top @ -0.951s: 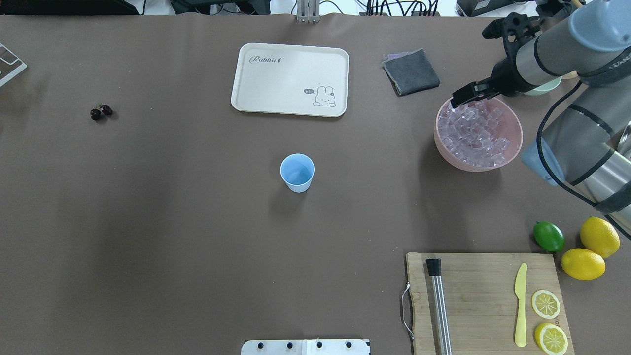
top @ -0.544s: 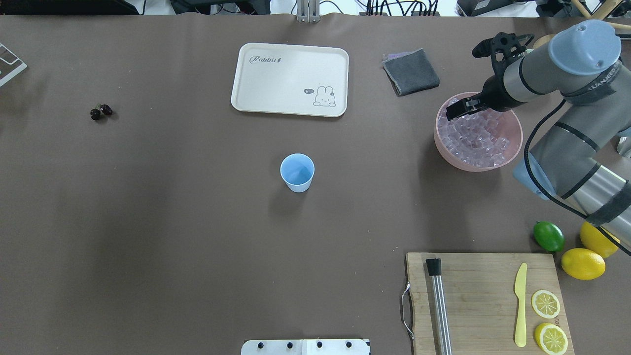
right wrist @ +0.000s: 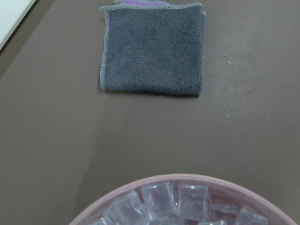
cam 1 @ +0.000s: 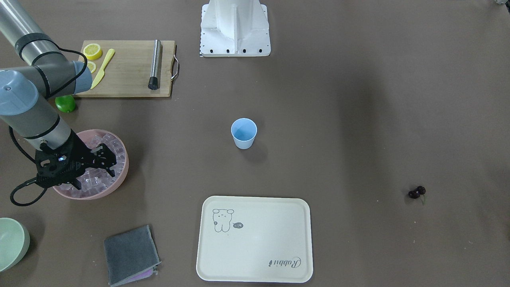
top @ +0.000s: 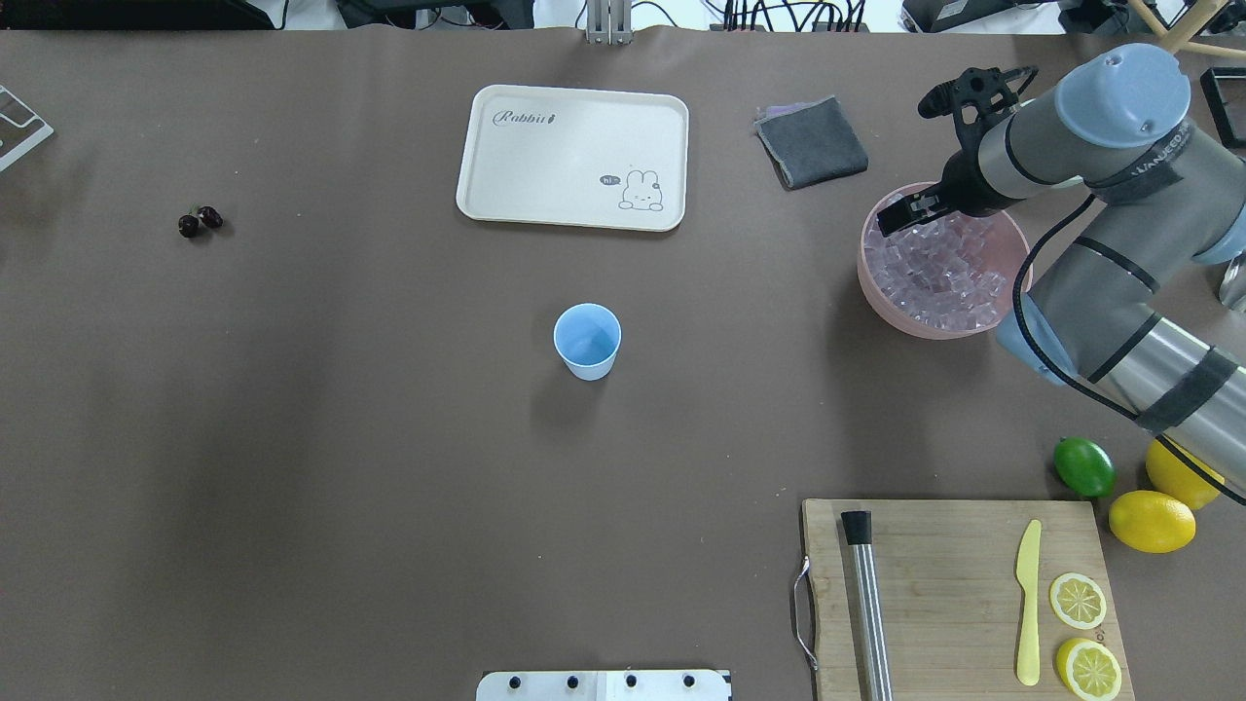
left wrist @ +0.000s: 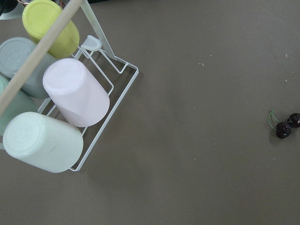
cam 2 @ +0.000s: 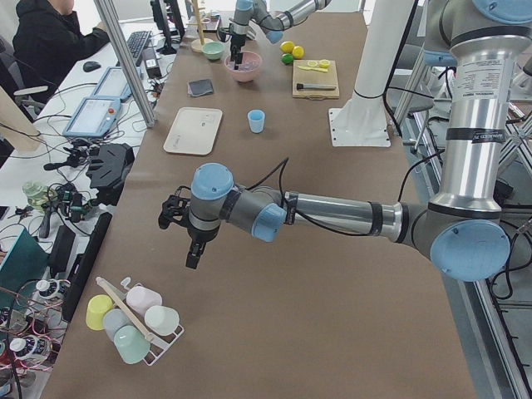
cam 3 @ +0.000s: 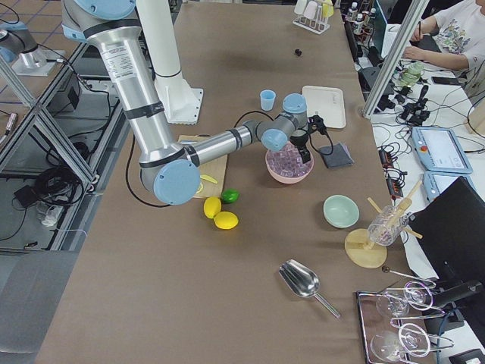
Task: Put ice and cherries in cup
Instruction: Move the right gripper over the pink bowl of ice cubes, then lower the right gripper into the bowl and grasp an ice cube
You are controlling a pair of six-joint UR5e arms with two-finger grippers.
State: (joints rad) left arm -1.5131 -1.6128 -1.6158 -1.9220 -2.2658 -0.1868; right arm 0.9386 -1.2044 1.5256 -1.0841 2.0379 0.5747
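Note:
The light-blue cup stands upright and empty at the table's middle; it also shows in the front view. The ice fills a pink bowl at the right. My right gripper hangs over the bowl's far-left rim, low above the cubes, and looks open and empty in the front view. The cherries lie alone at the far left and show in the left wrist view. My left gripper shows only in the left side view, near the table's left end; I cannot tell its state.
A cream tray and a grey cloth lie at the back. A cutting board with muddler, knife and lemon slices is front right, with a lime and lemons beside it. A cup rack lies under the left wrist.
My right gripper has moved left and down, from above the bowl's far edge to low over the ice at its far-left rim. Cup and cherries have not moved.

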